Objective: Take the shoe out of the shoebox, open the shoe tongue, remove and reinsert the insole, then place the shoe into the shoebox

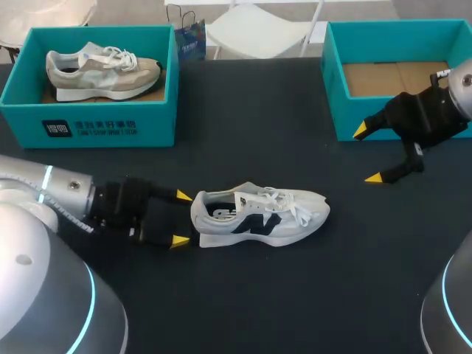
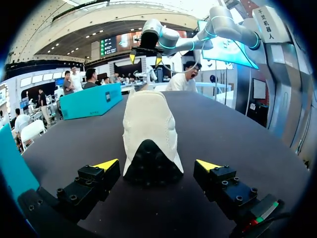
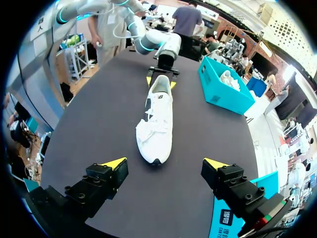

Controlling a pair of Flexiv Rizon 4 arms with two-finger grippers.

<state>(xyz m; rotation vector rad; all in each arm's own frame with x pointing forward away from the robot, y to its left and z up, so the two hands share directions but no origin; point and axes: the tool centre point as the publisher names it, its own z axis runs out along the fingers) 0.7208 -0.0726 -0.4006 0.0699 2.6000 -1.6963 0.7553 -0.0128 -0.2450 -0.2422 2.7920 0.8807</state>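
Note:
A white shoe (image 1: 258,214) with a dark side logo lies on its sole at the middle of the black table, toe pointing right. My left gripper (image 1: 181,218) is open at the heel, one yellow tip on each side. In the left wrist view the heel of the white shoe (image 2: 148,124) stands between the fingers of the left gripper (image 2: 157,164) with a gap on both sides. My right gripper (image 1: 367,155) hangs open in front of the empty teal shoebox (image 1: 398,110). From the right wrist, the white shoe (image 3: 157,119) lies ahead of the right gripper (image 3: 166,162).
A second teal shoebox (image 1: 96,118) at the back left holds a beige shoe (image 1: 103,70). It also shows in the right wrist view as the second teal shoebox (image 3: 225,87). The empty teal shoebox (image 2: 91,99) sits at the back right.

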